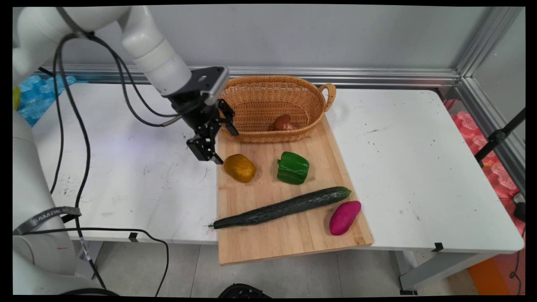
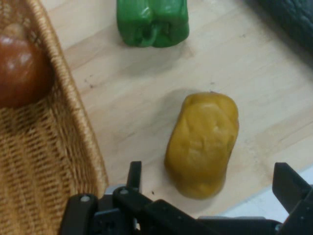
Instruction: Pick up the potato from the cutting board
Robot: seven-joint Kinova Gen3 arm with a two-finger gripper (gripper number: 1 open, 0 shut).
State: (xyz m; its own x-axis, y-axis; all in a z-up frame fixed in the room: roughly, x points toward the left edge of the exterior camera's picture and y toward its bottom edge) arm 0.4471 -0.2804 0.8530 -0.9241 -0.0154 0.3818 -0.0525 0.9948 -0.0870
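While the claw hangs with fingers apart just left of the yellow potato, nothing is gripped. Potato lies on the cutting board beside a green pepper, cucumber and purple sweet potato. Wicker basket behind holds a brown item.

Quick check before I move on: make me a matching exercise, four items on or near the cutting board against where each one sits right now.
Things:
1. brown mushroom
2. yellow potato
3. cucumber
4. purple sweet potato

Places:
A. near the board's right front corner
B. inside the wicker basket
C. lying slantwise across the board
D. just beside the open gripper

Pairs: 1-B, 2-D, 3-C, 4-A
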